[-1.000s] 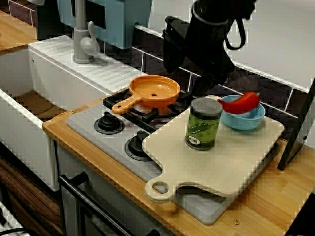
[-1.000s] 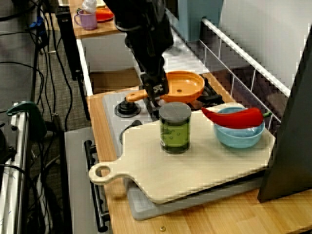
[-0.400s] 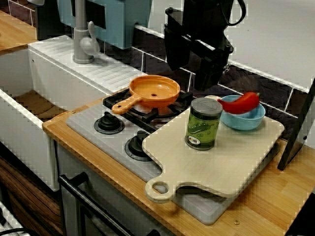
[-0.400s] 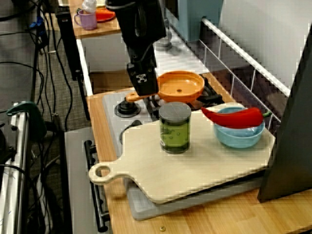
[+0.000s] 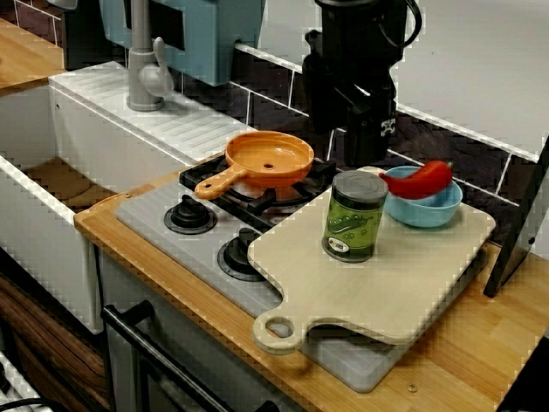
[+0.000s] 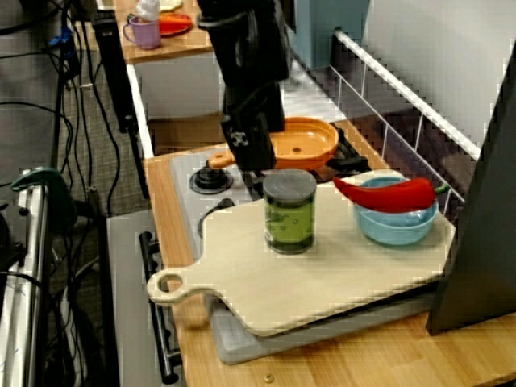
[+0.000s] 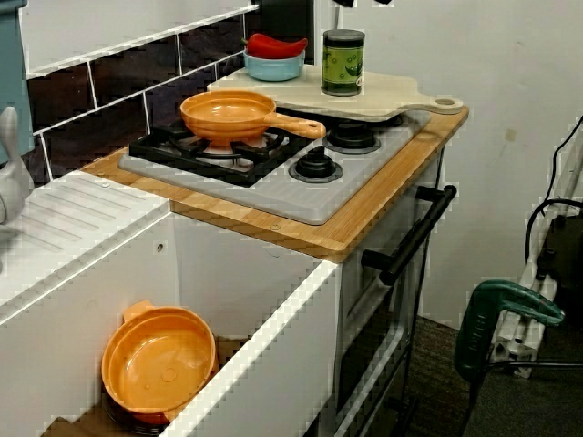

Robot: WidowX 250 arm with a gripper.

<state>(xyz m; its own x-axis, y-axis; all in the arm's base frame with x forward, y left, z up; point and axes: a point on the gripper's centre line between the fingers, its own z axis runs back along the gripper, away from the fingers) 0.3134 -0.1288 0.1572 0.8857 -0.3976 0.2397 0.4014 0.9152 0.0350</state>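
Front view: my claw [image 5: 367, 153] hangs just above and behind the green can [image 5: 354, 216], not touching it and carrying nothing. From the side, the claw sits over the gap between the can and the orange pan [image 5: 269, 159]. My fingers are apart.

The can stands upright near the middle of the pale cutting board [image 5: 403, 275]. The board lies across the right part of the stove [image 5: 141, 213] and onto the wooden tabletop [image 5: 480, 343]. A blue bowl [image 5: 425, 210] is at the board's far corner, near the can but apart, with a red pepper [image 5: 422, 179] across its rim. The pan is on a back burner.

From the sink end: an orange pot [image 7: 159, 360] lies in the sink [image 7: 273, 346].
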